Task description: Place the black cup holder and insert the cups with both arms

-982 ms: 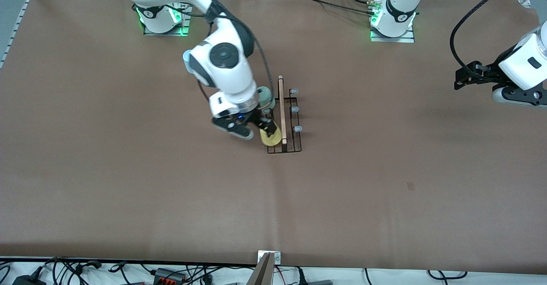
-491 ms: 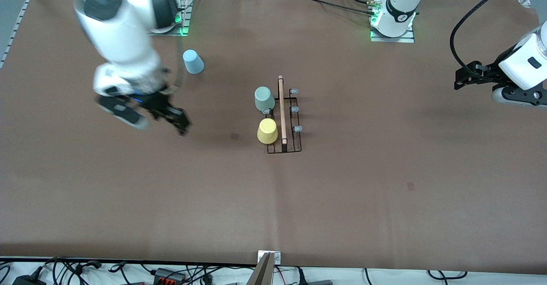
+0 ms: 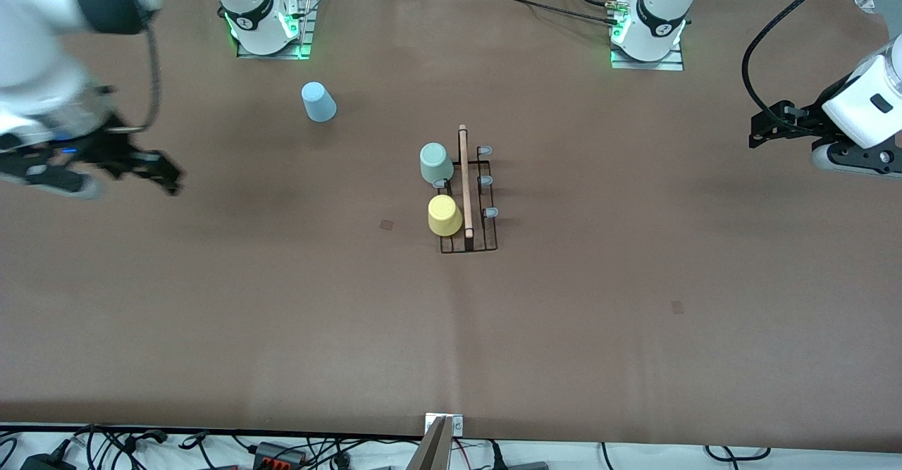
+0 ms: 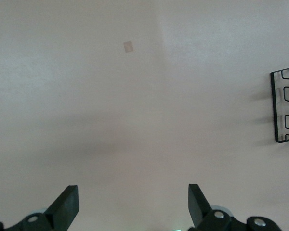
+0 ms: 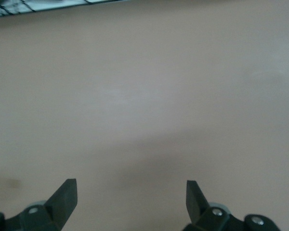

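Cups, 1 mint-green plastic (image 3: pixel 436 163) and 1 yellow (image 3: pixel 443 215), are sitting on the thin black wire cup holder (image 3: pixel 471 195); the light-blue cup (image 3: pixel 318 101) is waiting on the brown table (image 3: pixel 634 315). Left claw (image 3: pixel 764 132) and right claw (image 3: pixel 151 167) are both hanging wide and empty.

Left gripper (image 4: pixel 133 207) over bare brown table (image 4: pixel 135 106), fingers (image 4: pixel 67 204) spread wide, nothing between them. Small pale square mark (image 4: pixel 129 46) on table surface. End of black wire rack (image 4: pixel 283 106) visible at frame edge, standing on table, well apart from gripper.
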Robot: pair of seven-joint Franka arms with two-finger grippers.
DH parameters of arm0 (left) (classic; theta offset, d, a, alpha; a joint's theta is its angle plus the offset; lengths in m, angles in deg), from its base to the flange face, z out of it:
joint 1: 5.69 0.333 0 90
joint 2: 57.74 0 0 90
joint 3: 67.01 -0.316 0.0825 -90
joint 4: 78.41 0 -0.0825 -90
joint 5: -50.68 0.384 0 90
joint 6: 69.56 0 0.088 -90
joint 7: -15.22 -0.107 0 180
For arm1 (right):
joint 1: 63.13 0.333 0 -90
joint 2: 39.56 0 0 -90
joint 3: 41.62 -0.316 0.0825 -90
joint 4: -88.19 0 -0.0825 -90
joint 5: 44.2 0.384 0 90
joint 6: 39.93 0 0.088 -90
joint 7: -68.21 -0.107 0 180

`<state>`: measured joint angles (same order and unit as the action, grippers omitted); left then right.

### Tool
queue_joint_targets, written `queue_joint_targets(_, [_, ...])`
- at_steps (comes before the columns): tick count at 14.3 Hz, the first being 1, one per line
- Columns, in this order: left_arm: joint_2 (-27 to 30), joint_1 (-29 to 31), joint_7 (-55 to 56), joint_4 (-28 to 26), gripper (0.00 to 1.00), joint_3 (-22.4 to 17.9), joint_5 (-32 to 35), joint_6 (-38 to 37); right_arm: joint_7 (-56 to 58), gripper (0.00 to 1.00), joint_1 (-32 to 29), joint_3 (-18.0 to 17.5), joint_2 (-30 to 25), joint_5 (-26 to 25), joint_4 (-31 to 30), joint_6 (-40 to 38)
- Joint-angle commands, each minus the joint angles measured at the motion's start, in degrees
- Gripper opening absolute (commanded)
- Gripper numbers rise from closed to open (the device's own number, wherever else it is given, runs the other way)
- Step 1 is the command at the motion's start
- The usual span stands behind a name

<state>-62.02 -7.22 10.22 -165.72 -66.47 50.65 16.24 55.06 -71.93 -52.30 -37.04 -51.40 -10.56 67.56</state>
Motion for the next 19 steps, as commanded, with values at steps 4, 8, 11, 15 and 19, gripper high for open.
queue_joint_targets(4, [-0.55, -0.05, -0.01, 1.44, 1.0, -0.28, -1.29, -1.16, 17.81, 1.0, 0.45, 10.06, 0.2, 3.77, 13.46, -19.82])
queue_joint_targets(8, [-0.64, -0.05, -0.01, 1.44, 1.0, -0.28, -1.29, -1.16, 17.81, 1.0, 0.97, 9.8, 0.99, 4.03, 15.25, -23.48])
queue_joint_targets(11, [-0.55, -0.05, -0.01, 1.44, 1.0, -0.28, -1.29, -1.16, 16.93, 1.0, 1.76, 9.36, 0.29, 6.13, 10.43, -18.04])
queue_joint_targets(15, [-0.55, -0.05, -0.09, 1.44, 1.0, -0.28, -1.2, -0.98, 16.58, 1.0, 1.76, 9.27, 1.16, 8.96, 9.97, -14.96])
queue_joint_targets(19, [-0.55, -0.05, -0.09, 1.44, 1.0, -0.19, -1.03, 0.43, 15.0, 1.0, 1.85, 9.36, 3.28, 8.78, 10.06, -12.66])
